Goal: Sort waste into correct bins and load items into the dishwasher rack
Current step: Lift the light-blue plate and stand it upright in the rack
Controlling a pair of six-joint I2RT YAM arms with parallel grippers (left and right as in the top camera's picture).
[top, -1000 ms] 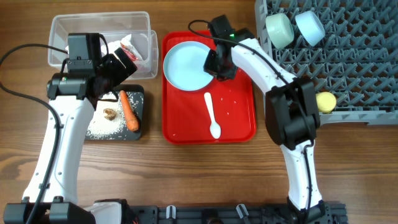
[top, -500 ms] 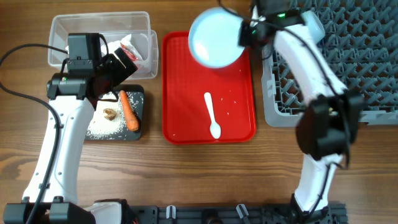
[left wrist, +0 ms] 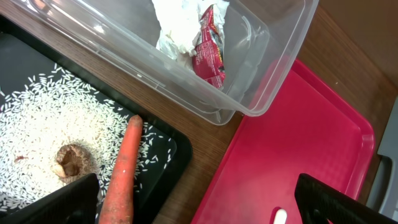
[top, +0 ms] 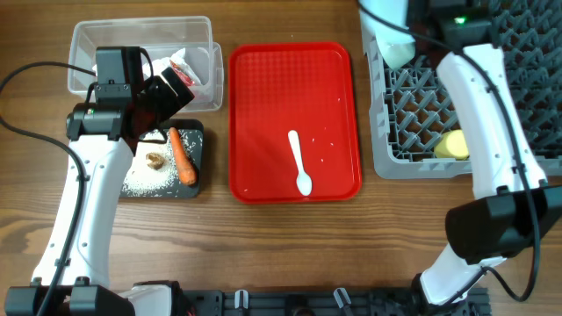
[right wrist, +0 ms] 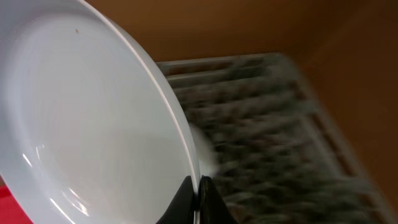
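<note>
The plate point(right wrist: 81, 112) is clamped by its rim in the right gripper point(right wrist: 198, 198), tilted to slot between pegs at the rack point(top: 413, 132) corner, while the left gripper point(left wrist: 199, 202) is held open.

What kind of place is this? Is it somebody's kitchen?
Probably a robot practice table set up like a kitchen clean-up spot, not a real kitchen. A dishwasher rack sits straight on a wooden table, a red tray holds a spoon, and robot arms work over it.

Bright, even light (rack point(right wrist: 261, 124) blurred)
</note>
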